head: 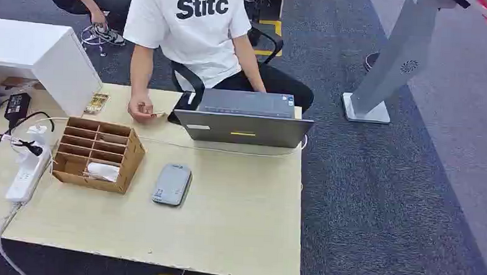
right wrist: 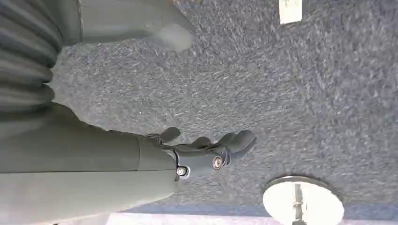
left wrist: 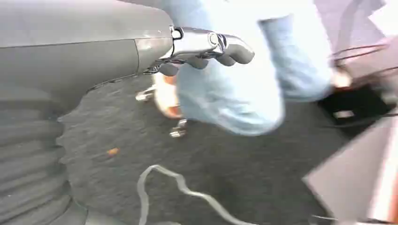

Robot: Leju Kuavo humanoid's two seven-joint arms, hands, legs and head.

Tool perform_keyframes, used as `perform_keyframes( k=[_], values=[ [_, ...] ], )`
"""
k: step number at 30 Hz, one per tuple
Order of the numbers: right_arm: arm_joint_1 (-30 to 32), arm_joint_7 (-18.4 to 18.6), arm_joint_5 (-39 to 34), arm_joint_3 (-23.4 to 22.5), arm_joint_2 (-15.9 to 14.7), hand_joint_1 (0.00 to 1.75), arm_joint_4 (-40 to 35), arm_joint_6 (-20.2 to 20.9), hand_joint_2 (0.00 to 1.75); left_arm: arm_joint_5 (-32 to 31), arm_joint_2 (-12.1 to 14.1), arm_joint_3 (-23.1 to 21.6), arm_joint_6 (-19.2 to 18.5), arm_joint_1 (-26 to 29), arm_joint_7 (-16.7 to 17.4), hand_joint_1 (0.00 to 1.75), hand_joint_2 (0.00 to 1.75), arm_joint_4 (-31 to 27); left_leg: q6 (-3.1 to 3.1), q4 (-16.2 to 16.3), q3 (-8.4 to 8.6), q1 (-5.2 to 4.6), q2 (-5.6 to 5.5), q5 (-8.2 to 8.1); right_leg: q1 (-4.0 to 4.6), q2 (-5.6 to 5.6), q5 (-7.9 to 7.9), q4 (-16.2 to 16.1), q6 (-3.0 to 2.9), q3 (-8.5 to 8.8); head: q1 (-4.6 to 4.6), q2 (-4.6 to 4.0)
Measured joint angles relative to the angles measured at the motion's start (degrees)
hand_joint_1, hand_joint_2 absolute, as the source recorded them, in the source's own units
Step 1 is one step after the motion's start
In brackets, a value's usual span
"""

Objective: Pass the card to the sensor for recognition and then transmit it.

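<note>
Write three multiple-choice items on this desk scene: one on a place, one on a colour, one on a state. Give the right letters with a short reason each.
1. Where does the grey card reader lie?
A. on the laptop
B. on the table beside the wooden organizer
C. on the floor

2. What colour is the seated person's shirt?
A. white
B. red
C. black

3. How is the laptop?
A. shut flat
B. open, its screen facing the person
C. hanging off the table

Answers: 1 B, the reader rests on the table just right of the wooden organizer. 2 A, the shirt is white with dark letters. 3 B, the lid stands up with its back toward the robot.
</note>
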Motion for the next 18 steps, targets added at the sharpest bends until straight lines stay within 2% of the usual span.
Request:
perform_keyframes(
  k=[9, 18],
  values=[
    [-0.34, 0.00, 3.64, -6.51, 0.87, 0.00, 0.02, -0.66, 1.75, 0.46, -0.96, -7.46, 1.16, 4.53, -1.20, 0.00, 1.75, -15.84, 0.00, 0.00, 0.01, 0.00, 0.00, 0.00, 0.00, 0.00, 0.00, 0.00, 0.00, -0.01, 0.00, 0.00],
    [-0.85, 0.22, 7.19, -12.69, 1.79, 0.00, 0.07, -1.20, 1.75, 0.18, 1.31, -18.31, 5.72, 9.71, -2.45, 0.00, 1.75, -31.41, 0.00, 0.00, 0.02, 0.00, 0.01, 0.00, 0.00, 0.01, 0.00, 0.00, 0.00, -0.01, -0.02, 0.00]
  ],
)
